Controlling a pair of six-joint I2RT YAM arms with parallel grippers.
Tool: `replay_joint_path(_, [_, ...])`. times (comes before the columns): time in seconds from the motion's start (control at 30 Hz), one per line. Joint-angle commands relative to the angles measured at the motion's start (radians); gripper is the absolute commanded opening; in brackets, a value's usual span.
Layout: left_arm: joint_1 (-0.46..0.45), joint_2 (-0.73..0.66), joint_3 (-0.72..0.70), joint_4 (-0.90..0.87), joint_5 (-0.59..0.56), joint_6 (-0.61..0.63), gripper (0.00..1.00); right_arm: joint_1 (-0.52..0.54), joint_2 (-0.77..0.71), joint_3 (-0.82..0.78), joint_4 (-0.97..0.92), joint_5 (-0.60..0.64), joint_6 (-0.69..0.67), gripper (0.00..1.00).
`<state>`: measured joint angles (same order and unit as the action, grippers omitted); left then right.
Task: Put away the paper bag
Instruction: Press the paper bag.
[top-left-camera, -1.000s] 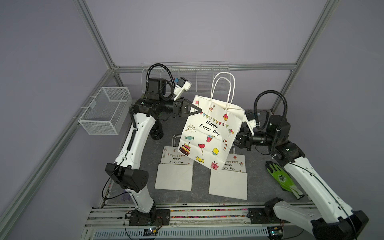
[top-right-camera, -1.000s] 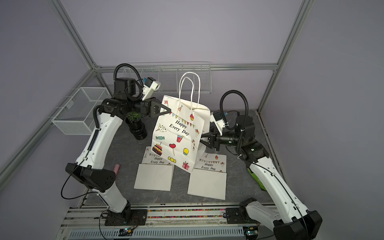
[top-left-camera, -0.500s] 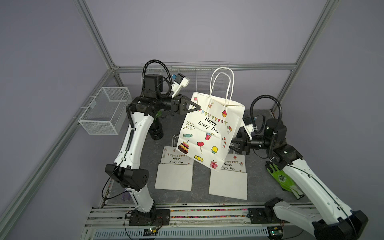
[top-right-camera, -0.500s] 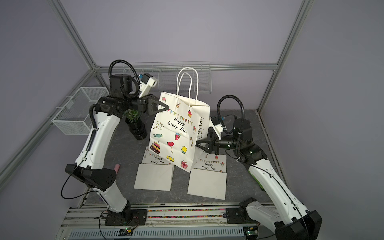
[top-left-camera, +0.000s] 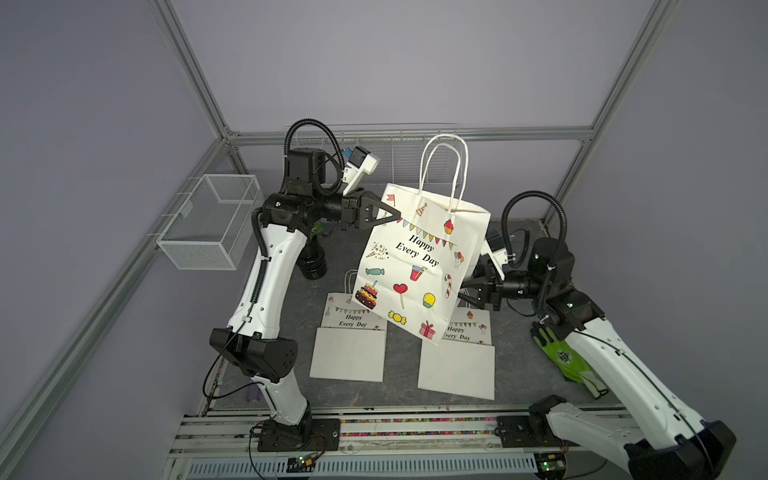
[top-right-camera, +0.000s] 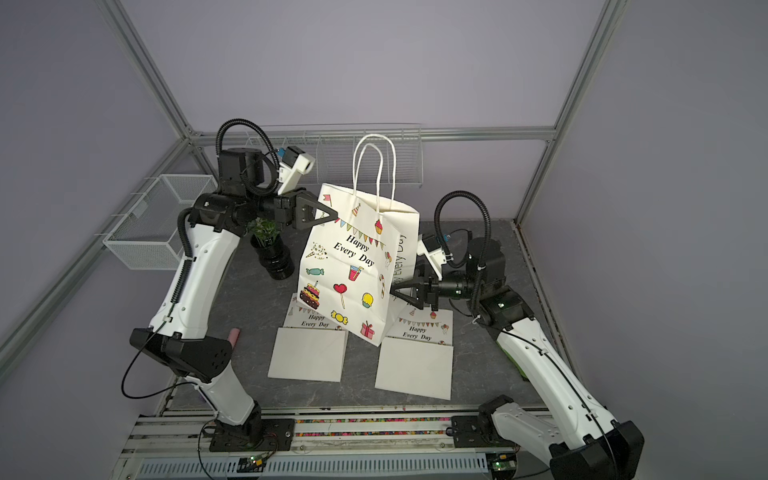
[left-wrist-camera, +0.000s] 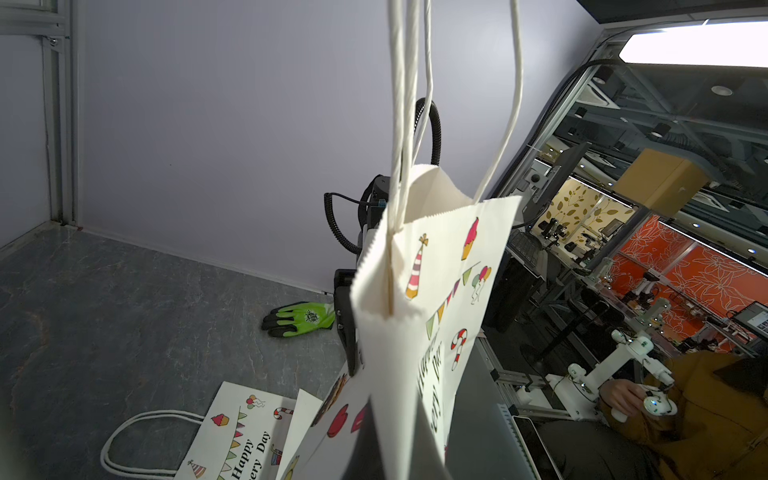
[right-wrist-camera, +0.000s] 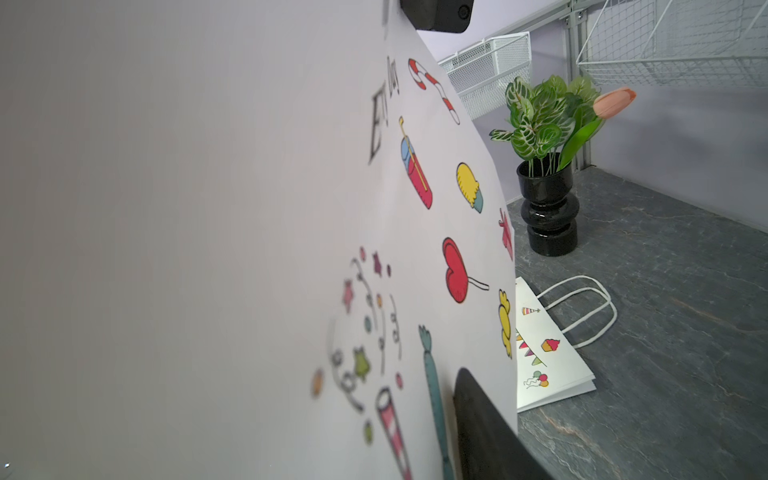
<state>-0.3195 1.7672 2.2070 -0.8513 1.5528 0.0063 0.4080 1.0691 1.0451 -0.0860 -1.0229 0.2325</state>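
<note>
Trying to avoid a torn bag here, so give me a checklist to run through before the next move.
1. The left fingers are shut on the paper bag's top corner: ok.
2. The right fingers are open at the bag's side: ok.
3. Paper lies between the right fingers: cannot tell.
4. Bag flattened for putting away: not ok, its mouth gapes open.
5. Bag's bottom corner clear of the folded bags beneath it: cannot tell.
6. The vase stands apart from the bag: ok.
</note>
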Motion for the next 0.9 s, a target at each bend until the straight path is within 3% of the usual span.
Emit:
replay_joint_path(0.0, [0.006,-0.006,0.039,-0.008,0.064,0.011,0.02,0.014,-0.018,-0.030,0.040,-0.026,0.021,0.45])
replay_joint_path(0.13, [0.005,-0.002,0.040,-0.008,0.064,0.009,0.02,0.021,-0.015,-0.025,0.039,-0.013,0.027,0.21])
replay_joint_path(0.2, [0.006,-0.004,0.036,-0.008,0.064,0.010,0.02,0.021,-0.025,-0.022,0.027,0.021,0.020,0.18])
replay_joint_path(0.23, [0.007,-0.006,0.034,-0.008,0.063,0.010,0.02,0.021,-0.032,-0.018,0.010,0.041,0.011,0.20])
replay_joint_path(0.27, [0.008,-0.007,0.030,-0.008,0.064,0.011,0.02,0.020,-0.044,-0.008,-0.032,0.079,-0.012,0.29])
replay_joint_path(0.33, [0.017,-0.008,0.021,-0.008,0.063,0.012,0.02,0.016,-0.070,0.024,-0.144,0.214,-0.063,0.60])
replay_joint_path(0.4, [0.036,-0.012,0.001,-0.008,0.054,0.014,0.02,0.009,-0.097,0.058,-0.254,0.371,-0.095,0.79])
replay_joint_path(0.5, [0.074,-0.025,-0.044,-0.008,0.047,0.024,0.03,0.008,-0.163,0.060,-0.286,0.461,-0.078,0.82])
replay_joint_path(0.67, [0.096,-0.072,-0.112,-0.008,0.049,0.064,0.02,0.025,-0.262,-0.040,-0.057,0.395,0.085,0.84])
replay_joint_path(0.87, [0.096,-0.069,-0.085,-0.007,0.050,0.054,0.03,0.121,-0.183,-0.044,0.019,0.452,0.085,0.82])
